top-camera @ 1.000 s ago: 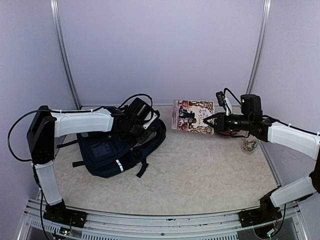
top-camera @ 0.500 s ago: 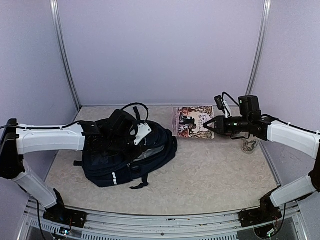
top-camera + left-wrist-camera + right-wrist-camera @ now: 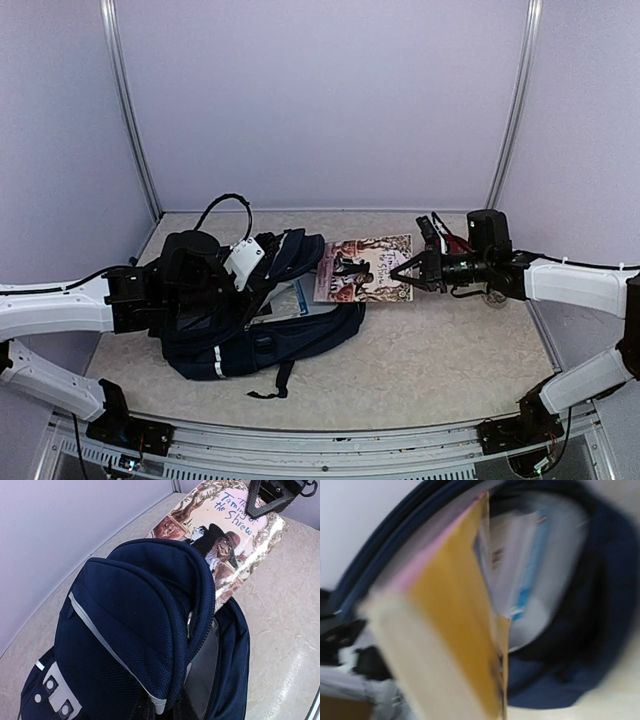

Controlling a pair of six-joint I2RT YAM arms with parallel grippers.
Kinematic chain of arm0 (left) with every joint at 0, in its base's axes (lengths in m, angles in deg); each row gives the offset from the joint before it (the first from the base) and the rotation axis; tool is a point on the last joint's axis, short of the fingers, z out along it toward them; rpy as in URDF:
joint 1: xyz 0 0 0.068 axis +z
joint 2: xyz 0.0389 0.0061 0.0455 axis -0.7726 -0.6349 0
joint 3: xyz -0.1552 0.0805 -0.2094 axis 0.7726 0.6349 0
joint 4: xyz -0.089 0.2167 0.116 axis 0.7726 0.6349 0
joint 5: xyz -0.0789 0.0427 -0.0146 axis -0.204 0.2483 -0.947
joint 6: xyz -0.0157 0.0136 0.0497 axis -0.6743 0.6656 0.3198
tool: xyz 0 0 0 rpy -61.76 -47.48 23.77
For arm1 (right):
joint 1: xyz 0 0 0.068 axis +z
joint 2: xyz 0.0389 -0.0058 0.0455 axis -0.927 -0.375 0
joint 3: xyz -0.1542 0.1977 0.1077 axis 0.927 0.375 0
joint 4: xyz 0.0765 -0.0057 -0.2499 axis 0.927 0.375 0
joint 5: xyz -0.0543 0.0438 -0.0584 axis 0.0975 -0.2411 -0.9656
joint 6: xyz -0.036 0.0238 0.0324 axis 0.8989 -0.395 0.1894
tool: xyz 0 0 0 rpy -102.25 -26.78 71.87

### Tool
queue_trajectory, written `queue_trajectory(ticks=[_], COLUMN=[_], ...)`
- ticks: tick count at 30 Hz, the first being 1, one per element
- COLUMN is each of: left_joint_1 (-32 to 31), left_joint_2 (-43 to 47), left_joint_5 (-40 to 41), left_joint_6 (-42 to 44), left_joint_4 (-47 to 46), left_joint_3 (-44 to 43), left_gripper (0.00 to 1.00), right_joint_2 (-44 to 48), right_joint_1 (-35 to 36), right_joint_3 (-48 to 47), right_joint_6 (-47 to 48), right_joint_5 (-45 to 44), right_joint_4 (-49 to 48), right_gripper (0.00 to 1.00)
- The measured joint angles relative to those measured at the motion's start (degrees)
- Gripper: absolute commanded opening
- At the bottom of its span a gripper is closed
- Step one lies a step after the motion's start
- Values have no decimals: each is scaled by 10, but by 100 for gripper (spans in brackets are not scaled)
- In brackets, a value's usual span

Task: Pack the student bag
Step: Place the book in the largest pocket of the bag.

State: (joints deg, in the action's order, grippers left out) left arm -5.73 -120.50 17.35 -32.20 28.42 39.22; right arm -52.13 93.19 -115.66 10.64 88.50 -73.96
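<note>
**Book Held at the Mouth of the Open Bag**

The student bag (image 3: 240, 335) lay on the left half of the pale surface (image 3: 450, 350), its main compartment unzipped and facing right. The left pincer (image 3: 161, 710) was closed on the edge of the bag's front flap and held it up, so that the navy panel with its thin pale stripe stood above the opening. Inside the compartment showed pale papers with a light blue edge (image 3: 290, 298).

The right pincer (image 3: 398, 272) was clamped on the right edge of a book (image 3: 358, 268), an illustrated copy whose cover read "Taming of the Shrew". The book was tilted, with its left end at the bag's mouth. In the left wrist view that end passed out of sight behind the lifted flap. The right wrist view was blurred. It showed the book's yellowish underside and page edges close to the lens, with the open bag and the papers beyond.

Both arms reached inward from opposite sides, with the bag and the book between them.
</note>
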Motion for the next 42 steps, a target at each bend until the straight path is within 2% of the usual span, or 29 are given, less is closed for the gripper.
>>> queue_trajectory(ticks=[4,10,20,24,30,33,39,42], left_joint_1=[-10,-22,-30,-30,-29,-26,-17,-12], left_joint_2=[-1,-5,-3,-3,-7,-9,-10,-10], left_joint_5=[24,41,41,40,35,29,16,9], left_joint_6=[13,33,44,50,52,52,50,47], left_joint_4=[-5,-9,-18,-24,-45,-53,-58,-65], left_joint_3=[1,1,9,11,18,21,22,27], left_gripper=[0,0,0,0,0,0,0,0], right_joint_2=[-25,-125,-316,-384,-428,-437,-422,-380], right_joint_1=[23,63,97,125,165,176,177,173], right_joint_3=[5,-24,-166,-238,-286,-294,-293,-292], right_joint_6=[-57,-96,-147,-155,-159,-145,-70,-14], right_joint_5=[47,83,112,110,94,82,34,-19], right_joint_4=[-52,-96,-184,-192,-194,-176,-97,-28], right_gripper=[0,0,0,2,28,49,81,89])
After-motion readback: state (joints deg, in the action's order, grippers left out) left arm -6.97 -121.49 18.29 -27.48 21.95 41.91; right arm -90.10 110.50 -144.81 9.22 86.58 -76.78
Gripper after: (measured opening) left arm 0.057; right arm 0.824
